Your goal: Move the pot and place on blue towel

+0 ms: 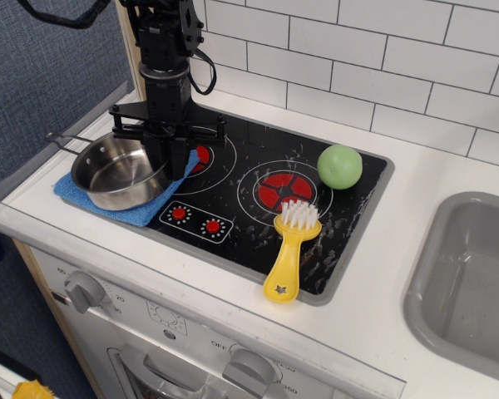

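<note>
The pot (119,172) sits on the towel (138,211) at the counter's left; your pincer (168,158) grips its right rim. Treat it as rigid, light, slick steel; hold the rim, not the thin handle (65,141)

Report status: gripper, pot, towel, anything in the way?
Gripper at pot's right rim, grip state unclear. Pot upright on blue towel, handle pointing back-left. Green ball and yellow brush well clear on the stovetop.
</note>
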You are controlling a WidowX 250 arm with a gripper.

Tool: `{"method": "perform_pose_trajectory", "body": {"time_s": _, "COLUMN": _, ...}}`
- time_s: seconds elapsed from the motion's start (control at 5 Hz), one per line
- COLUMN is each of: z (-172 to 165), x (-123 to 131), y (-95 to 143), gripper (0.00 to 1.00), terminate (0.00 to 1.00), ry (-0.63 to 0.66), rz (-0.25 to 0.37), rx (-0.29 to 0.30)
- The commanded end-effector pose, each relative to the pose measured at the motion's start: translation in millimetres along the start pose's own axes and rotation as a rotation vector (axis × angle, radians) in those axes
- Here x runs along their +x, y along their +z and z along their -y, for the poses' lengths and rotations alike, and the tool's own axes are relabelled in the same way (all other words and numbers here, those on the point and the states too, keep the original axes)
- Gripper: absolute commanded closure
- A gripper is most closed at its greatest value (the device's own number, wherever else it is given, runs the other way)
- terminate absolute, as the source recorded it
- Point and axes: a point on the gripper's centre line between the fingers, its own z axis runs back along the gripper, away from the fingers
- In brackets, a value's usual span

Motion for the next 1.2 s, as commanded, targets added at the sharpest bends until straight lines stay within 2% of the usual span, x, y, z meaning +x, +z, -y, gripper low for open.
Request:
{"method": "perform_pose_trajectory", "body": {"time_s": 0.0, "z": 16.2, "x": 0.7, "y": 27.9, "gripper": 0.00, "terminate": 0.00, "ry": -0.069, "rz": 0.068, "rx": -0.048}}
{"method": "perform_pose_trajectory", "body": {"time_s": 0.2, "z": 36.5, "x": -5.8, "y": 48.6, "gripper": 0.00, "terminate": 0.00, "ry": -0.213, "rz": 0.134, "rx": -0.136}}
{"method": "perform_pose_trajectory", "body": {"time_s": 0.4, "z": 47.1, "x": -11.9, "y": 60.0, "gripper": 0.00, "terminate": 0.00, "ry": -0.305, "rz": 0.164, "rx": -0.150}}
{"method": "perform_pose_trajectory", "body": {"time_s": 1.0, "z": 54.7, "x": -11.0, "y": 55.1, "gripper": 0.00, "terminate": 0.00, "ry": -0.375, "rz": 0.130, "rx": -0.129}}
